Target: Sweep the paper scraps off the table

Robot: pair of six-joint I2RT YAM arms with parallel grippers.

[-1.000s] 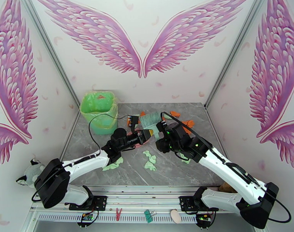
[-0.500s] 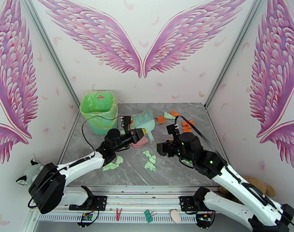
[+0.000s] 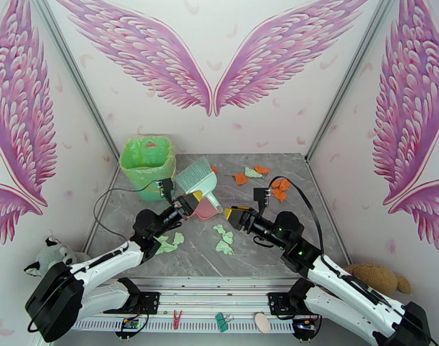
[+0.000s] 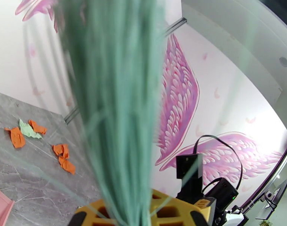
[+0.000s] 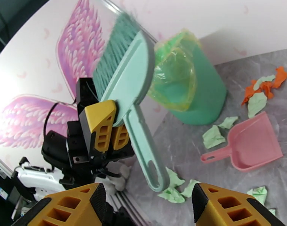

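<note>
Shifted since the earlier frame: left hand is carrying the green brush leftward and nearer, toward the bin; right hand is moving left, toward the brush's handle.

- Bin: standing at the far left corner of the tabletop, just beside the raised bristles.
- Left hand: clenching the brush where handle meets head, bristles pointing up and away, handle hanging free below.
- Pink dustpan: lying flat on the tabletop beneath the brush, unheld.
- Paper scraps: green pieces lying near the middle front; orange and green ones lying far right, well apart from both tools.
- Right hand: released, fingers spread, holding nothing, hovering right of the dustpan.

Hazards, as judged: bristles are facing the wrong way, so the turn down is risking the free handle striking the dustpan or the bin. A fast stroke is likely scattering the light scraps off the tabletop's edge. With the dustpan unheld, swept scraps are likely pushing it along.
</note>
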